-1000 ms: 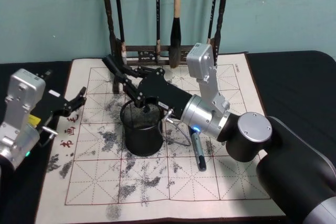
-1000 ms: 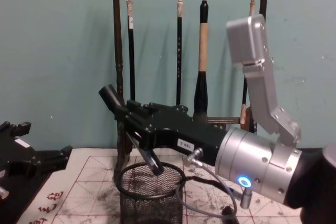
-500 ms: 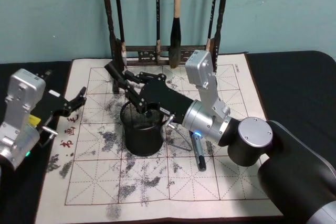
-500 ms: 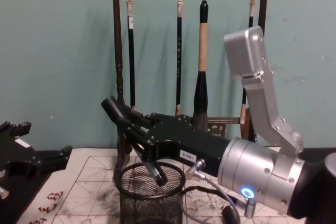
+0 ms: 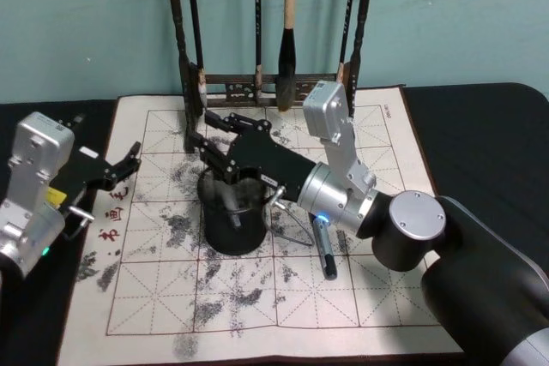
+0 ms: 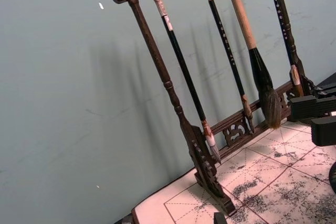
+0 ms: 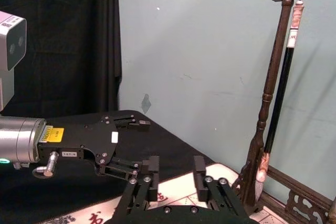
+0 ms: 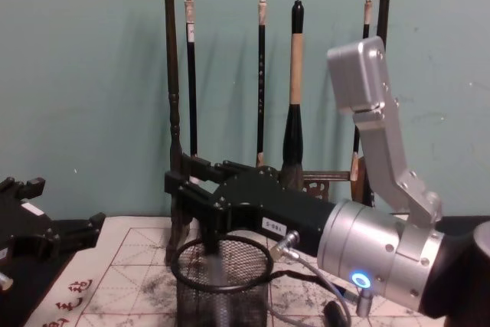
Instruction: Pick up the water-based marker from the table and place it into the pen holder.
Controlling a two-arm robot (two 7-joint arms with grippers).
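- Marker (image 8: 218, 266): seen inside holder (image 5: 232, 231), blurred, roughly upright.
- Right gripper (image 7: 176, 161): held just above holder rim, jaws released.
- Left gripper (image 5: 131, 160): parked left of holder, jaws spread.
- 2nd marker (image 5: 324, 248): laid flat, right of holder.

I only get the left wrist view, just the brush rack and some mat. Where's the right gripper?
Observer: The right gripper hangs above the pen holder, fingers open.
Operator: Is the marker in?
Observer: Yes, a marker is inside the pen holder, roughly upright.
Operator: And my left gripper?
Observer: The left gripper is open, at the left edge of the mat, apart from the pen holder.
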